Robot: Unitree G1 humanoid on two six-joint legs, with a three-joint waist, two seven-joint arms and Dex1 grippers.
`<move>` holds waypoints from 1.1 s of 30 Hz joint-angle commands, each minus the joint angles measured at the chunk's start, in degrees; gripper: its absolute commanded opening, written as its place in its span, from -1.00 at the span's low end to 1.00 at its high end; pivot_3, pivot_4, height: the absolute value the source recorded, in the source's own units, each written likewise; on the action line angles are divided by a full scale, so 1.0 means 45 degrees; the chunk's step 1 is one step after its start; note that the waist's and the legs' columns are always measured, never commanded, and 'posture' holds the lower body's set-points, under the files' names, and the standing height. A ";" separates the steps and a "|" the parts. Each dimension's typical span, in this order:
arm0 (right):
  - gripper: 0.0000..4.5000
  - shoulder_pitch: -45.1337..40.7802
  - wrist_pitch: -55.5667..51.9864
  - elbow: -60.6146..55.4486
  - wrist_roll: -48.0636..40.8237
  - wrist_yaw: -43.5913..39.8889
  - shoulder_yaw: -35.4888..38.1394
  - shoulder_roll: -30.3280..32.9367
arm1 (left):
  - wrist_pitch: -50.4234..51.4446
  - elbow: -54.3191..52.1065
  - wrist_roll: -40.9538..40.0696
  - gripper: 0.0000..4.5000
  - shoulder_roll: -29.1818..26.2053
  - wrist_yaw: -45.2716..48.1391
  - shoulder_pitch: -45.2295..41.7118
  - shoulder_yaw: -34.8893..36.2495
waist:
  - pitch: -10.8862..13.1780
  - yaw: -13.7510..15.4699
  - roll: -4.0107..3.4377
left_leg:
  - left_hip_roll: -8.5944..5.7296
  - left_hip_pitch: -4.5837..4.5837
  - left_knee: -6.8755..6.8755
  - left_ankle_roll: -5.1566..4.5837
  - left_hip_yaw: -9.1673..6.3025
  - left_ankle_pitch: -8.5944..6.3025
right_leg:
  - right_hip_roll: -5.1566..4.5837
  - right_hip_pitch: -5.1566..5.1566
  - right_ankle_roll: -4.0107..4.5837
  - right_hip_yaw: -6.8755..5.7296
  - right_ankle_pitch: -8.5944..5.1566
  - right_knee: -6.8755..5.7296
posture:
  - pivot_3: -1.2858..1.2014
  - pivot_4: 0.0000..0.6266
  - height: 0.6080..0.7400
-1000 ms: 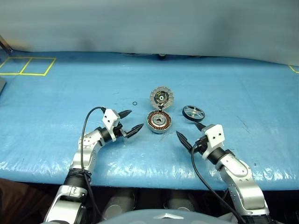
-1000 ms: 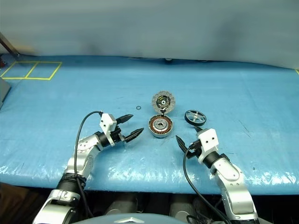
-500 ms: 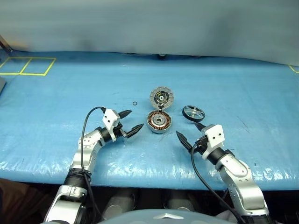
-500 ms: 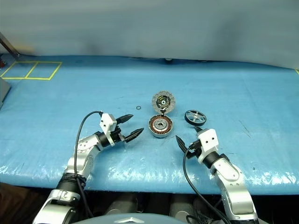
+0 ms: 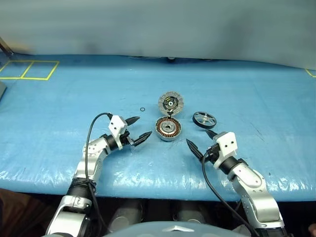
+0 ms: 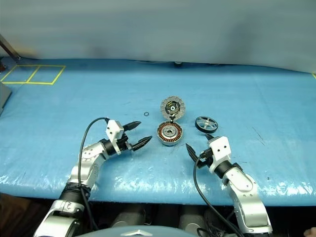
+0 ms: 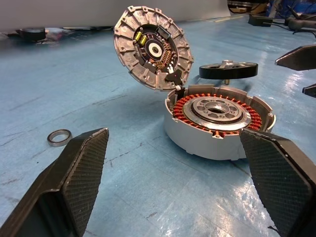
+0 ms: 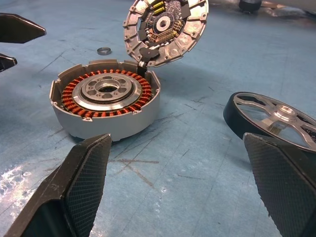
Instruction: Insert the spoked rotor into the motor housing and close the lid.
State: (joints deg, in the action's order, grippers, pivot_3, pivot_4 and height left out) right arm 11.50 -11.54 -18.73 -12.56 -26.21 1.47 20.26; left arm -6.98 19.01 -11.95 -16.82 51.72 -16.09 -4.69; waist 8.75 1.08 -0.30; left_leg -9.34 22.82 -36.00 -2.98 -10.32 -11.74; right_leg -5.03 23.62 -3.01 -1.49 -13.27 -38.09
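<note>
1. You had the spoked rotor (image 5: 204, 119) lying flat on the blue table (image 5: 59, 123), right of frame centre, apart from the motor housing (image 5: 168, 129).
2. It looked rigid, metal and fairly light; the smooth black rim would probably slip, so a grasp across the rim seemed soundest.
3. The housing showed copper windings around a silver centre; its lid (image 5: 171, 102) stood open just above it.
4. The left gripper (image 5: 138, 129) and right gripper (image 5: 201, 141) both had jaws wide and held nothing.
</note>
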 commanded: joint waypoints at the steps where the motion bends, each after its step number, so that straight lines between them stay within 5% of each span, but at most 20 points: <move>1: 0.99 -0.0006 0.0250 -0.0355 -0.0024 0.0063 0.0141 -0.0034 | -0.0445 -0.0818 0.0767 1.00 -0.0927 0.0721 -0.0589 -0.0605 | 0.0000 -0.0010 0.0000 | 0.0000 0.0000 0.0000 0.0000 0.0001 0.0000 | 0.0000 0.0001 0.0000 0.0001 0.0000 -0.0001 | 0.03 -0.52 1.00; 11: 0.99 -0.0197 0.0229 -0.0605 0.0055 0.0010 -0.0543 -0.0317 | -0.1226 -0.1506 0.1991 1.00 -0.3080 0.4798 -0.5558 -0.2879 | 0.0001 0.0017 0.0001 | -0.0007 0.0004 -0.0004 0.0003 0.0003 -0.0003 | 0.0002 0.0002 -0.0015 0.0003 0.0010 0.0016 | 0.03 -0.52 1.00; 21: 0.99 -0.0333 0.0021 -0.0774 0.0045 -0.0086 -0.0360 0.0008 | -0.4816 0.2938 0.4796 1.00 -0.2052 0.7786 -1.0258 -0.6344 | 0.0013 -0.0087 0.0021 | -0.0010 0.0027 0.0007 0.0002 0.0025 0.0048 | 0.0003 0.0015 0.0024 0.0026 0.0039 0.0036 | 0.03 -0.52 1.00; 33: 0.99 0.0157 0.0658 -0.0610 0.0270 0.0451 -0.0111 -0.0342 | -0.7287 0.8098 0.6629 1.00 -0.0166 0.6989 -1.2733 -0.7049 | 0.0038 -0.0117 0.0062 | -0.0016 0.0037 -0.0016 -0.0080 0.0032 0.0004 | 0.0002 0.0011 -0.0049 0.0027 0.0006 0.0036 | 0.03 -0.52 1.00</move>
State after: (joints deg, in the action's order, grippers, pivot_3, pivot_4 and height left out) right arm 12.07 -10.66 -20.14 -11.69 -25.01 0.60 19.47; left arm -38.13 53.62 17.10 -18.31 84.25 -71.28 -36.64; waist 8.92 0.56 -0.02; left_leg -9.41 22.99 -36.08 -3.35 -10.17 -11.72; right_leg -5.02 23.68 -3.24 -1.37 -13.24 -37.93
